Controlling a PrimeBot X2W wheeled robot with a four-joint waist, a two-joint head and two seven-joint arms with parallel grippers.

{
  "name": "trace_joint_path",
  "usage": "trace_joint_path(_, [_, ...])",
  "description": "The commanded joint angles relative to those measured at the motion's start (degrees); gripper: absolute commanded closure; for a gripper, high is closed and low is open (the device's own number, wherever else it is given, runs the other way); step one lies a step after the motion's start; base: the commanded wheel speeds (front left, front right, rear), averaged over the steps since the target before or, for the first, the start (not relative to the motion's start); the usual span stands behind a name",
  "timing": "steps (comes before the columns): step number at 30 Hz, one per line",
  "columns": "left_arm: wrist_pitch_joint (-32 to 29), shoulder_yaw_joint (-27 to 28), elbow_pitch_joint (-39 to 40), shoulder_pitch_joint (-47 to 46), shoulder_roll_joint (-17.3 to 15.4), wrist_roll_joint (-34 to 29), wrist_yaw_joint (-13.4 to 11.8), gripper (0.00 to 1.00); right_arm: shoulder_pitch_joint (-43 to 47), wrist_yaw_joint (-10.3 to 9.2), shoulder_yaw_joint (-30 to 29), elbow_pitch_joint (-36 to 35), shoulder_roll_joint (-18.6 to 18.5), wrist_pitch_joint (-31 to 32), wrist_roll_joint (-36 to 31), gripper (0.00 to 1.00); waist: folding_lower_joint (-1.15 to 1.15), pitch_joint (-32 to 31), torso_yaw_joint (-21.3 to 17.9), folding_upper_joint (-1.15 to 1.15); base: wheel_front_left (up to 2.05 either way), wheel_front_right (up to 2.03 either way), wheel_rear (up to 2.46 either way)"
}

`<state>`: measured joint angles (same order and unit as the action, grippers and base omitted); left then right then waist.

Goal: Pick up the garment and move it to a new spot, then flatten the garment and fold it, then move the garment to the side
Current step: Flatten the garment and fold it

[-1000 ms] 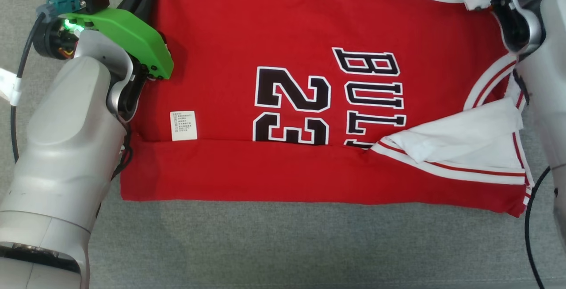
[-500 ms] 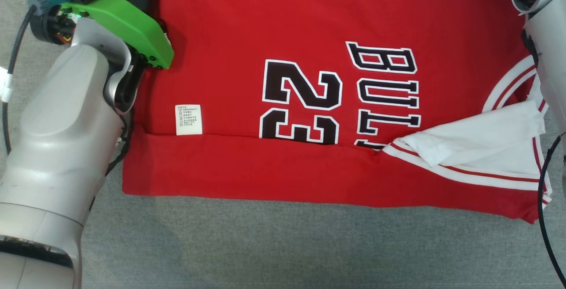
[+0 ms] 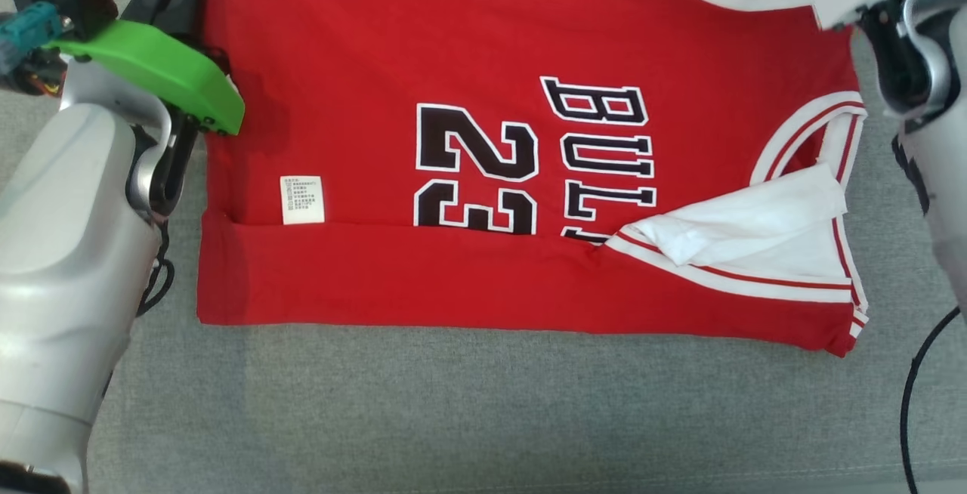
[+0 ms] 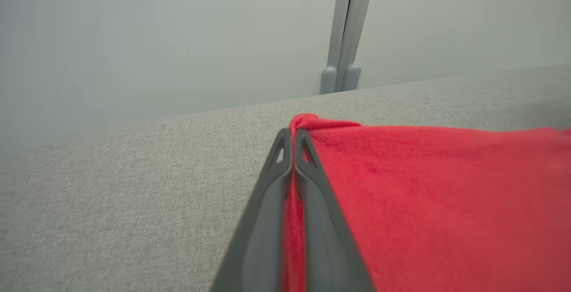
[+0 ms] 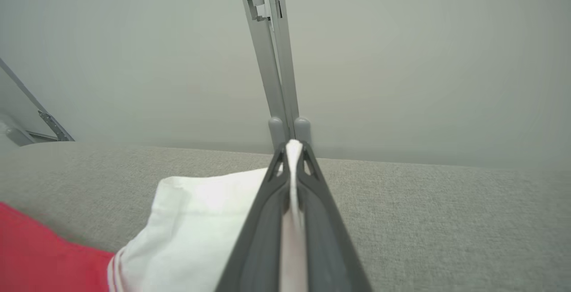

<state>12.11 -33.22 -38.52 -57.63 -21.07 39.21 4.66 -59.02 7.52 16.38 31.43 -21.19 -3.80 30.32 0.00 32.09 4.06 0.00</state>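
I am mid-fold: the red Bulls jersey (image 3: 363, 41) lies flat on the grey fabric surface (image 3: 483, 418), its near edge turned over. My left gripper (image 4: 293, 138) pinches a red corner and my right gripper (image 5: 293, 149) the white trim (both clamped tight). Next, I judge, both must draw evenly toward me. Behind stands a pale wall (image 4: 134, 37) with a grey post (image 4: 348, 28).

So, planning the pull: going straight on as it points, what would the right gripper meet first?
The right gripper, shut on the red-and-white fabric jersey, likely meets the grey upright post; depth unclear.
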Motion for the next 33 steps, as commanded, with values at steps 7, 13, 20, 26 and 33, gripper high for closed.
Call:
trace_joint_path(7, [-1.3, 1.1, 11.4, 13.3, -5.1, 1.8, -5.0, 1.0, 19.3, -0.08, -2.3, -15.4, 0.0, -1.7, 0.6, 1.0, 0.0, -5.4, -3.4, 0.0, 0.0, 0.0, 0.0])
trace_joint_path(13, [-3.3, 2.5, 19.5, 24.6, -7.2, 5.5, -9.3, 1.0, 35.3, -0.08, -6.5, -24.6, 3.3, -1.4, 0.9, 1.0, 0.0, -6.9, -3.9, 0.0, 0.0, 0.0, 0.0])
trace_joint_path(20, [-3.9, 3.4, 24.3, 33.9, -8.2, 8.5, -12.7, 1.0, 48.7, -0.08, -11.4, -28.5, 8.7, -1.9, 0.9, 1.0, 0.0, -8.6, -4.2, 0.0, 0.0, 0.0, 0.0])
trace_joint_path(26, [-4.7, 4.0, 26.3, 39.6, -8.4, 10.7, -14.7, 0.72, 53.7, -0.08, -12.3, -29.6, 10.8, -2.0, 0.1, 0.51, 0.0, -9.8, -4.7, 0.0, 0.0, 0.0, 0.0])
trace_joint_path(33, [0.7, 5.6, 28.6, 43.9, -7.0, 8.9, -18.2, 0.0, 55.6, -0.08, -11.9, -32.3, 10.9, -5.3, -3.5, 0.0, 0.0, -12.2, -4.7, 0.0, 0.0, 0.0, 0.0])
